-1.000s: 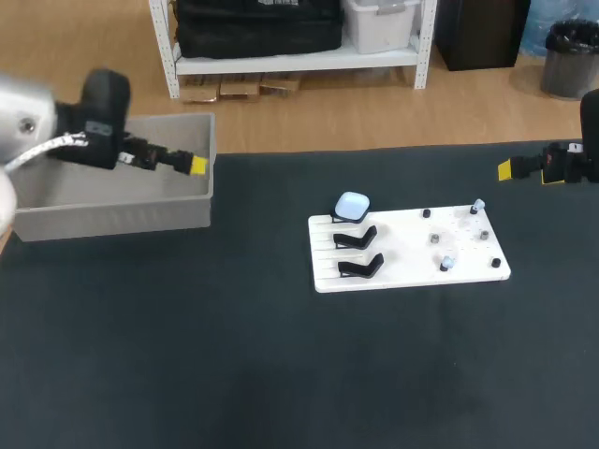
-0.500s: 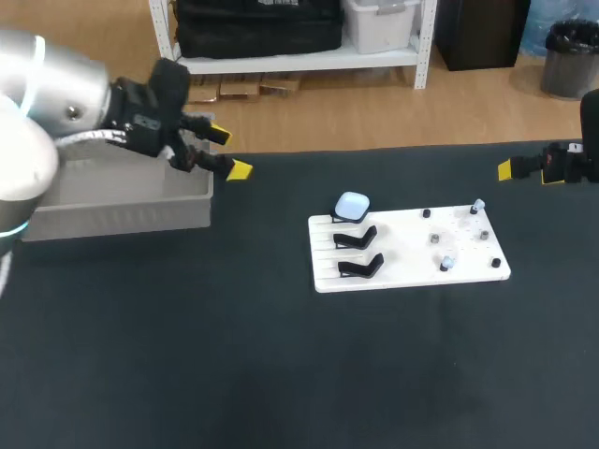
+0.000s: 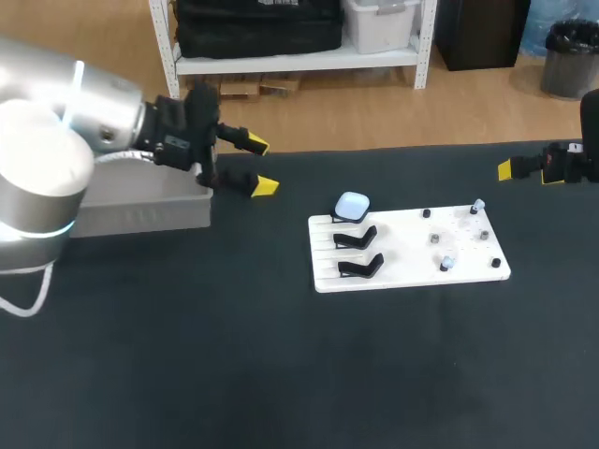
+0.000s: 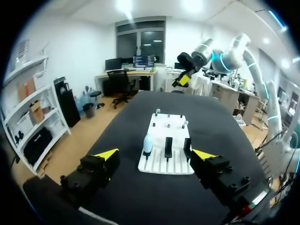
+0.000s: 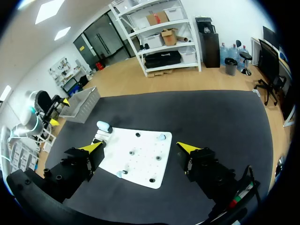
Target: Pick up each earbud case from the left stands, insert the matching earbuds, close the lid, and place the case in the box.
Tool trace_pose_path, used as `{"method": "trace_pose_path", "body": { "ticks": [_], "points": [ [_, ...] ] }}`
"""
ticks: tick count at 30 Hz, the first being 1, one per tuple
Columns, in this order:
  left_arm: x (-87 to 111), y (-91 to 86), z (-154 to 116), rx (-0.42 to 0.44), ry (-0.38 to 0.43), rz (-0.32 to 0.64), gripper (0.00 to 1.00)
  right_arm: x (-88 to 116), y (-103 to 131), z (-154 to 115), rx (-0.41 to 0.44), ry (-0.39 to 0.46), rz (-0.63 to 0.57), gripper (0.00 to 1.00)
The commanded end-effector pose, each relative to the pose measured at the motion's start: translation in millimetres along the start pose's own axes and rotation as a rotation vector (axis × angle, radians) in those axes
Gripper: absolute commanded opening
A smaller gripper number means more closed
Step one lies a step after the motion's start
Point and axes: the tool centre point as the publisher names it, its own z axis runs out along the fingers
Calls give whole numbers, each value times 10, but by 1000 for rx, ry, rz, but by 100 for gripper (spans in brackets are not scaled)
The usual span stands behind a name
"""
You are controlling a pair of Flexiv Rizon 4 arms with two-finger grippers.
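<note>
A pale blue earbud case (image 3: 352, 206) sits shut on the farthest of three black stands at the left end of a white board (image 3: 402, 257). The two nearer stands (image 3: 358, 253) are bare. Small earbuds (image 3: 477, 205) and pegs dot the board's right half. My left gripper (image 3: 259, 166) hangs open just past the grey box's (image 3: 140, 201) right wall, left of the board, holding nothing. In its wrist view the gripper (image 4: 155, 154) faces the board (image 4: 159, 165) and case (image 4: 147, 143). My right gripper (image 3: 510, 169) is open, above the table beyond the board's right end; its wrist view (image 5: 139, 147) looks down on the board (image 5: 143, 166).
The grey box stands at the table's far left corner; its inside is mostly hidden by my left arm. A wide stretch of dark tabletop (image 3: 281, 374) lies in front of the board. The case (image 5: 104, 126) and box (image 5: 84, 104) also show in the right wrist view.
My left gripper has swung right from over the grey box to beyond its right wall, staying open. The right arm, case and board have not moved.
</note>
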Motion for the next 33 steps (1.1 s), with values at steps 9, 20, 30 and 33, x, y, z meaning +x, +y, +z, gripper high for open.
{"method": "trace_pose_path", "body": {
  "ticks": [9, 20, 30, 33],
  "points": [
    [210, 135, 494, 149, 47, 23, 100, 0, 3, -3, 2, 1, 0, 100],
    [295, 121, 789, 210, 33, 57, 100, 0, 3, -3, 2, 1, 0, 100],
    [382, 197, 1048, 254, 31, 58, 78, 0, 3, -3, 2, 1, 0, 100],
    [388, 199, 1098, 265, 30, 61, 56, 0, 3, -3, 2, 1, 0, 100]
  ]
}}
